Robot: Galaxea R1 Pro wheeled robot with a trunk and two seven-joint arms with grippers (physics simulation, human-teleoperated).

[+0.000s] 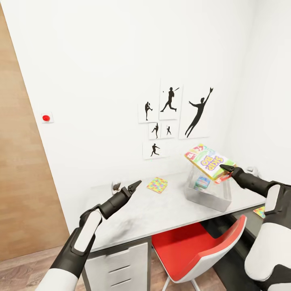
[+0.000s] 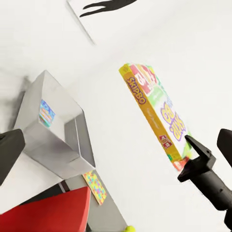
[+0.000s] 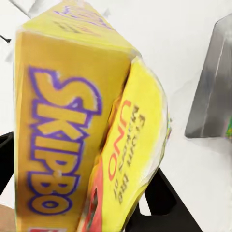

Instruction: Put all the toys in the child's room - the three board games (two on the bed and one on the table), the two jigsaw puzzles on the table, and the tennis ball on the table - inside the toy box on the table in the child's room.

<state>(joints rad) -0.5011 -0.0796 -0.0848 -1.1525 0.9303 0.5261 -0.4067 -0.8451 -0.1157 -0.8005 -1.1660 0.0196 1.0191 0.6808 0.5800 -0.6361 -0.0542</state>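
My right gripper [image 1: 227, 168] is shut on a corner of the red-green-yellow Skip-Bo board game [image 1: 208, 161], which hangs tilted just above the toy box [image 1: 210, 200] on the table [image 1: 161, 210]. Close up, the Skip-Bo box [image 3: 63, 135] sits between the dark fingers. A small blue board game [image 1: 201, 182] lies inside the bin. One jigsaw puzzle [image 1: 157, 184] lies on the light grey top, and another [image 1: 259, 211] on the dark top at the right. The tennis ball [image 2: 128, 228] peeks in at the edge of my left wrist view. My left gripper [image 1: 134, 187] hovers open over the table's left part.
A red chair [image 1: 194, 250] with a white shell is tucked under the table, beside white drawers [image 1: 121, 262]. Baseball-player prints [image 1: 173, 117] hang on the white wall behind. A wooden panel [image 1: 20, 182] rises at the left, and a small dark object [image 1: 116, 186] stands near the wall.
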